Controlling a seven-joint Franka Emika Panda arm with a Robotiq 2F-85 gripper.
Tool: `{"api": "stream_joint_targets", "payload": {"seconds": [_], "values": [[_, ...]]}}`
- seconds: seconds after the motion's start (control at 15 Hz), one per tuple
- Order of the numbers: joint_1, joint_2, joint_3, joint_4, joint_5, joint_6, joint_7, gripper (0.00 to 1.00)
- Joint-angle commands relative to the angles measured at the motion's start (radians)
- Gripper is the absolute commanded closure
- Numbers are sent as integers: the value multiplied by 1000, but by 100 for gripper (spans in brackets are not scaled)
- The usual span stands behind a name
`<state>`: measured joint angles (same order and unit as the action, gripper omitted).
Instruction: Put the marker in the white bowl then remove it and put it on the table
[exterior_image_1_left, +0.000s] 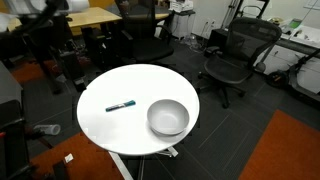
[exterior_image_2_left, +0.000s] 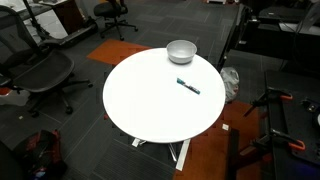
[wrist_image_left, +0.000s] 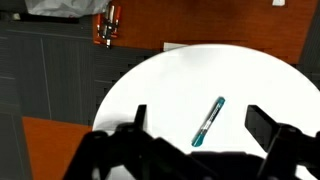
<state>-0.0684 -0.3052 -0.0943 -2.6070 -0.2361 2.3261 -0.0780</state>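
The marker (wrist_image_left: 209, 121), teal-blue with a dark end, lies flat on the round white table (wrist_image_left: 170, 85). It shows in both exterior views (exterior_image_1_left: 121, 105) (exterior_image_2_left: 188, 86). The white bowl (exterior_image_1_left: 168, 127) (exterior_image_2_left: 181, 56) stands empty near the table's edge, a short way from the marker, and is out of the wrist view. My gripper (wrist_image_left: 200, 115) is open and empty, high above the table, with the marker lying between its two fingers as the wrist view shows it. I cannot make out the gripper in the exterior views.
Black office chairs (exterior_image_1_left: 232, 55) (exterior_image_2_left: 40, 72) stand around the table. A light wooden desk (exterior_image_1_left: 95, 18) is behind it. Orange carpet patches (exterior_image_1_left: 290, 150) (wrist_image_left: 60, 145) break up the dark floor, and a small object (wrist_image_left: 108, 25) lies there.
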Motion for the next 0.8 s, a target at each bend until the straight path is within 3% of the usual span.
{"api": "stream_joint_targets", "payload": {"seconds": [0.0, 0.4, 0.73], "values": [[8, 126, 3, 29, 87, 158, 26, 0], [9, 329, 35, 81, 120, 372, 87, 0], [38, 489, 27, 175, 47, 413, 247, 0]]}}
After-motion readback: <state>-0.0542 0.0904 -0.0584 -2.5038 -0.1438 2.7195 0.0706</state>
